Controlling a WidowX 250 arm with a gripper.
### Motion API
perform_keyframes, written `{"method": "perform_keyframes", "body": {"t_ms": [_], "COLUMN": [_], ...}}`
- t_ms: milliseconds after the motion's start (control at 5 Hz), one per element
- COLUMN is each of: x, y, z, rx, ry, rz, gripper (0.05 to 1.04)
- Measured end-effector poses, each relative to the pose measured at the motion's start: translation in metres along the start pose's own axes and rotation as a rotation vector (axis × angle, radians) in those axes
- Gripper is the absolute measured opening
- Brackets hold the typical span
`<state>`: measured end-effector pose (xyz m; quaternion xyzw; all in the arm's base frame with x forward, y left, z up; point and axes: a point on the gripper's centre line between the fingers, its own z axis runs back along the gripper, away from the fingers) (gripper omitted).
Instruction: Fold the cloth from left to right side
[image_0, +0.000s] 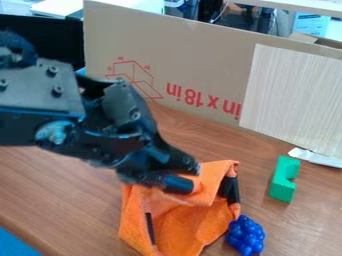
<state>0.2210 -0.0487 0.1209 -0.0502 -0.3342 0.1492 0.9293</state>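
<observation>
Orange cloth (177, 227): lay rumpled on the near middle of the wooden table (63, 187), its far part bunched and raised
Fold: looked partly begun at most; no flat left-to-right fold could be made out, so bringing the left side over and laying it down seemed left to do
Claw (190, 176): was at the cloth's far part, coming in from the left; how far open it was, or whether it gripped any fabric, could not be told
Blue bumpy thing (246, 236): sat by the cloth's near right edge
Green block (283, 180): stood farther right, apart
Cardboard (194, 55): rose at the far side
</observation>
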Motion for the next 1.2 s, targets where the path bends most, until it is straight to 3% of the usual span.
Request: {"method": "perform_keyframes", "body": {"t_ms": [400, 600, 800, 1000, 1200], "x": [-0.002, -0.002, 0.014, 0.046, 0.058], "y": [-0.006, -0.006, -0.010, -0.015, -0.015], "z": [0.012, 0.015, 0.022, 0.025, -0.001], "rx": [-0.030, -0.035, -0.045, 0.026, 0.287], "ry": [-0.027, -0.022, -0.024, 0.099, 0.279], "rz": [-0.030, -0.035, -0.030, -0.070, -0.167], "gripper": [0.803, 1.008, 1.007, 1.001, 1.001]}}
